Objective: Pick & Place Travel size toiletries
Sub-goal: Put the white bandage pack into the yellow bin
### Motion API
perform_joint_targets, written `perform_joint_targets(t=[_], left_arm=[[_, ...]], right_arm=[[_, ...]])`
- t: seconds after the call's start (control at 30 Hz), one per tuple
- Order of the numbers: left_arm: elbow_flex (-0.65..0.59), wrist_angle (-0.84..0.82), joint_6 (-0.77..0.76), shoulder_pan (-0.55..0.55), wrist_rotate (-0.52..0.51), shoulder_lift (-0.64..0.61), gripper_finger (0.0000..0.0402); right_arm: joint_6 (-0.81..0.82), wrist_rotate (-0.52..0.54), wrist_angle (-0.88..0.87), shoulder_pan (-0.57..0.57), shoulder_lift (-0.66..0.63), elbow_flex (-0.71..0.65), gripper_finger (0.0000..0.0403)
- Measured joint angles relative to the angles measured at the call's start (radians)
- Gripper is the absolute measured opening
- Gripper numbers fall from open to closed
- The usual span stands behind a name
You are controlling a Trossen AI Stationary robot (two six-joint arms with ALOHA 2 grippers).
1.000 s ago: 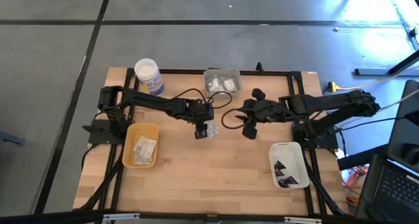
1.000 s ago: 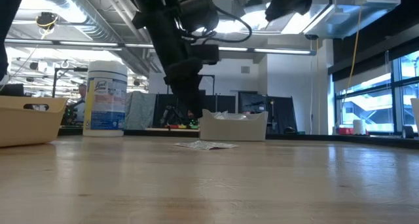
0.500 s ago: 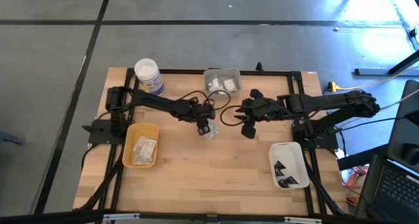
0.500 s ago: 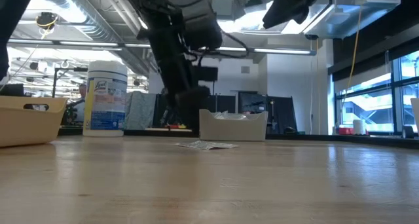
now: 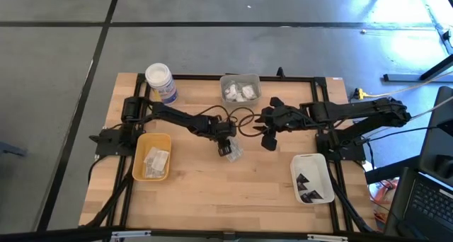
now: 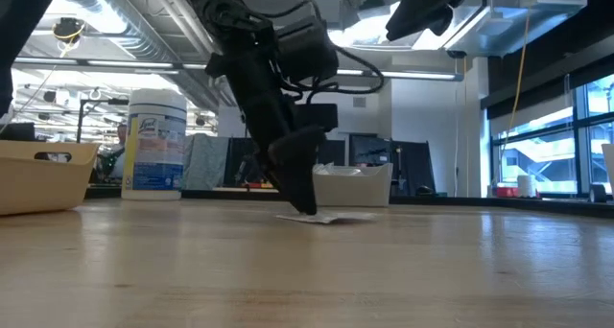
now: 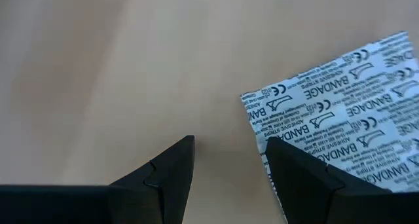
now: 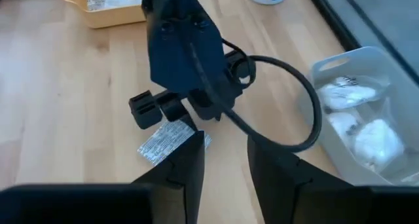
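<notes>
We judged the sorting well under way but not finished. One flat white sachet [image 7: 340, 99], printed as an adhesive bandage, lay loose on the table [image 5: 212, 192], and our left jaws [image 7: 226, 165] had their tips down at the wood with a clear gap between them. The sachet lay under one jaw, its corner reaching only slightly into the gap, so nothing was pinched yet; we would say the grasp was about to be made, and that the jaws needed shifting further over the sachet first. A thin flat packet on bare wood looked hard to lift.

Already stowed, as far as we could see: flat packets in the yellow tray [image 5: 151, 157], well off to one side of the left jaws; white lumpy packets in the clear tray [image 5: 240, 88]; dark wedges in the white tray [image 5: 312, 178].

Our right jaws [image 8: 226, 155] hung above the table, moderately parted and holding nothing, looking down at the left arm and the sachet just beyond their tips.
</notes>
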Motion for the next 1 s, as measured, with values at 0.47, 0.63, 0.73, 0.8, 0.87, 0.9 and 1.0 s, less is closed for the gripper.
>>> perform_joint_targets(t=[0.47, 0.63, 0.73, 0.8, 0.87, 0.9, 1.0], left_arm=[[-0.004, 0.055, -0.034, -0.043, 0.027, 0.003, 0.0191], [-0.004, 0.07, -0.047, -0.044, 0.051, 0.004, 0.0191], [-0.004, 0.071, -0.041, -0.052, 0.056, 0.004, 0.0191], [-0.004, 0.071, -0.033, -0.059, 0.058, 0.004, 0.0191], [-0.004, 0.07, -0.021, -0.066, 0.061, 0.004, 0.0191], [-0.004, 0.07, -0.016, -0.069, 0.061, 0.004, 0.0191], [-0.002, 0.072, -0.015, -0.073, 0.056, 0.014, 0.0191]], right_arm=[[0.061, -0.092, -0.007, 0.129, 0.097, 0.0, 0.0082], [0.06, -0.092, -0.016, 0.173, 0.186, 0.0, 0.0076], [0.07, -0.076, -0.049, 0.202, 0.234, 0.0, 0.0076], [0.097, -0.028, -0.059, 0.229, 0.263, 0.0, 0.0078], [0.11, 0.036, -0.055, 0.265, 0.298, 0.0, 0.0081], [0.107, 0.066, -0.047, 0.286, 0.322, 0.0, 0.0083], [0.078, 0.146, -0.026, 0.333, 0.392, 0.0, 0.0087]])
